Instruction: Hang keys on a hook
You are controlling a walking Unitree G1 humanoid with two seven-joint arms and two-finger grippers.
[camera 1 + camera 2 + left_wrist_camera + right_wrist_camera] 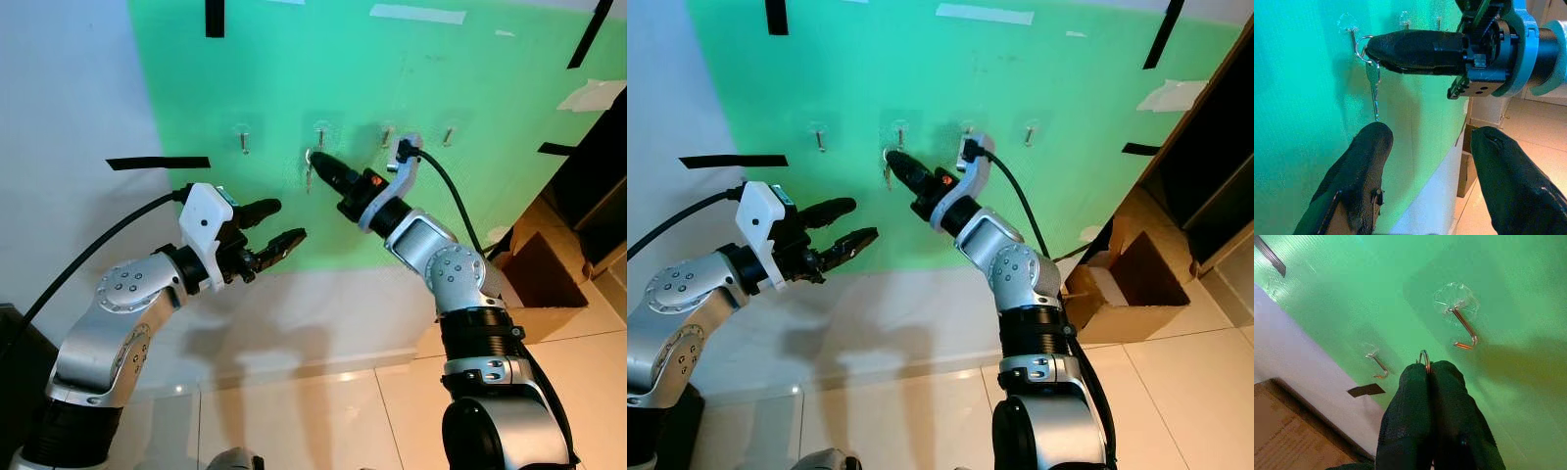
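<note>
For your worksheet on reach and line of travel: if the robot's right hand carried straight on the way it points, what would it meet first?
Probably the small metal wall hook on the green board. The right hand, shut on the silver key ring, points at it, though depth is unclear.

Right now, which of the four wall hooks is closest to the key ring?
The second hook from the left; the right gripper holds the key ring just beside it.
</note>
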